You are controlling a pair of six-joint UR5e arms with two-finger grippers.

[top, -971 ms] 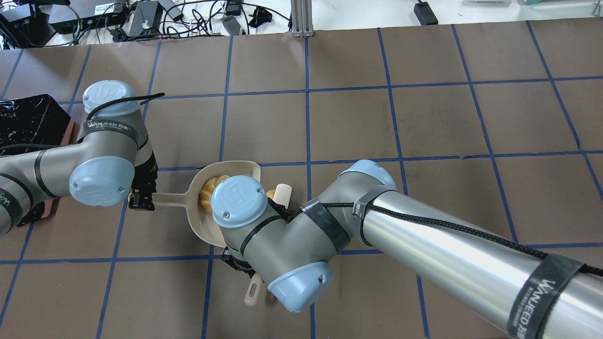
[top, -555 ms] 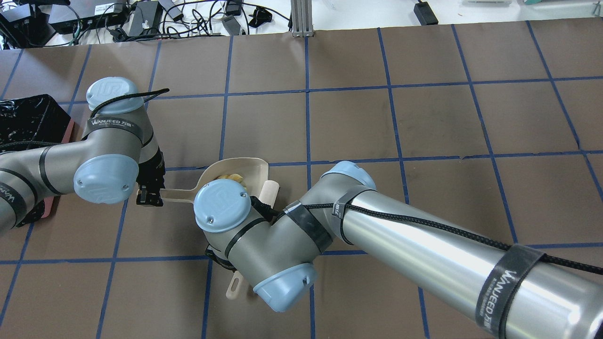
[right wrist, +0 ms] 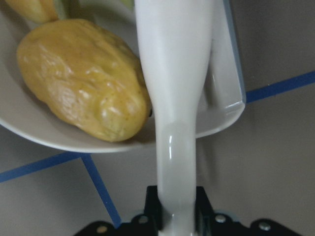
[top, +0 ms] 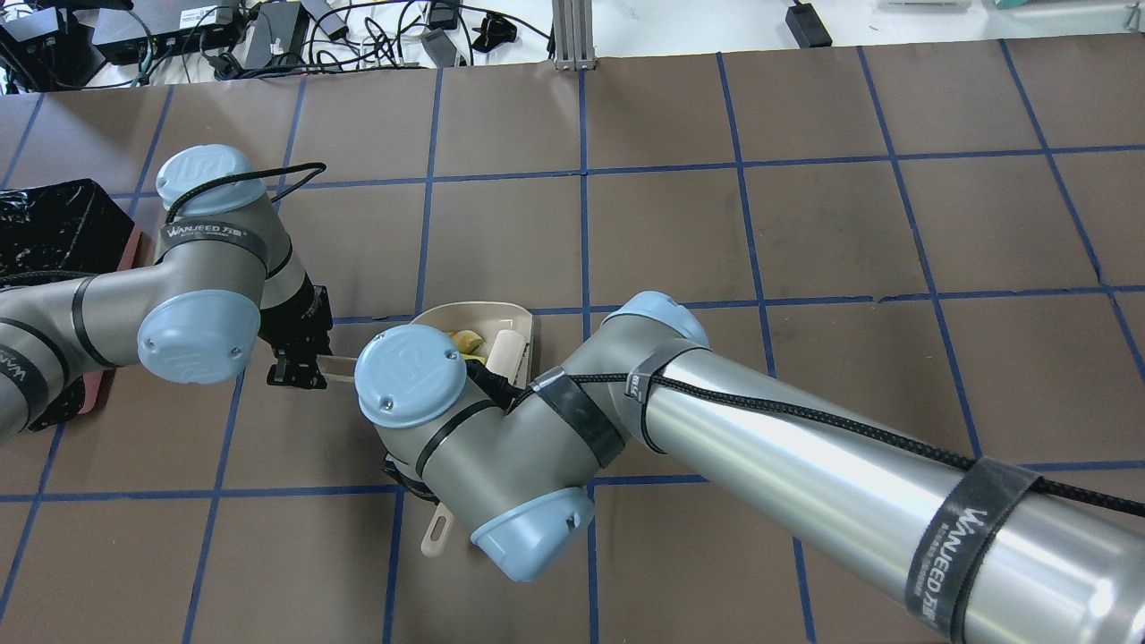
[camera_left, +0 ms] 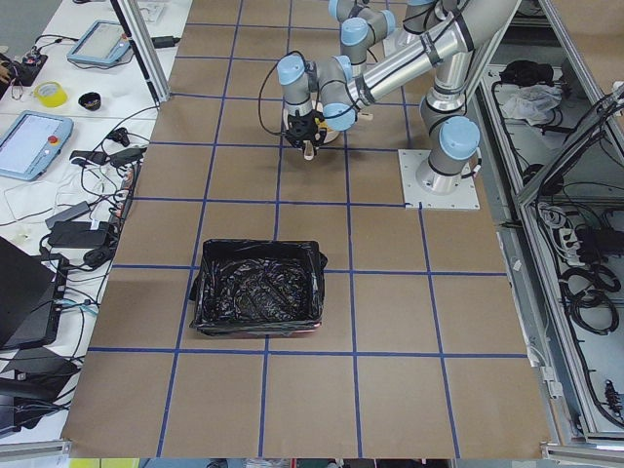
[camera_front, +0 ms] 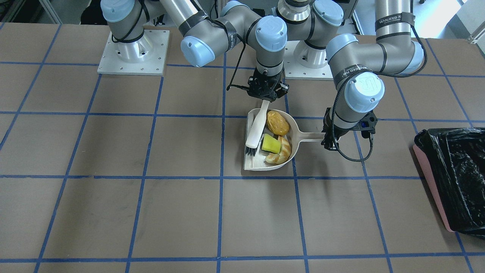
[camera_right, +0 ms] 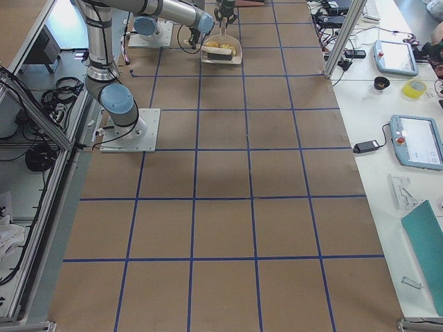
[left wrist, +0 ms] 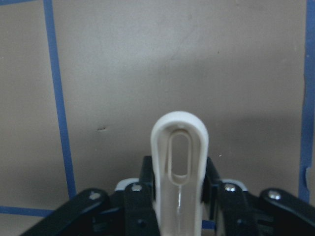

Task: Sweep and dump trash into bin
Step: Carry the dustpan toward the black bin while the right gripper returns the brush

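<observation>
The beige dustpan [camera_front: 252, 163] is held above the table with the trash in it: a golden-brown blob [camera_front: 277, 122], a yellow-green wedge [camera_front: 271, 143] and a tan croissant piece [camera_front: 281, 152]. My left gripper [camera_front: 329, 141] is shut on the dustpan's handle [left wrist: 179, 162]. My right gripper [camera_front: 266, 98] is shut on the white brush [camera_front: 256, 127], whose bristles rest inside the pan beside the wedge. In the right wrist view the brush handle [right wrist: 174, 123] crosses the pan's rim next to the blob [right wrist: 81, 78]. The pink bin [camera_front: 430, 178] with its black bag stands apart, toward my left.
In the overhead view my right arm's wrist [top: 411, 376] covers most of the dustpan [top: 523, 326], and the bin [top: 54, 224] sits at the left edge behind my left arm. Cables and devices line the far edge of the table [top: 268, 36].
My left gripper has moved the dustpan to the right. My right arm has moved left, and the brush head went from the pan's mouth to inside it, pushing the trash deeper.
</observation>
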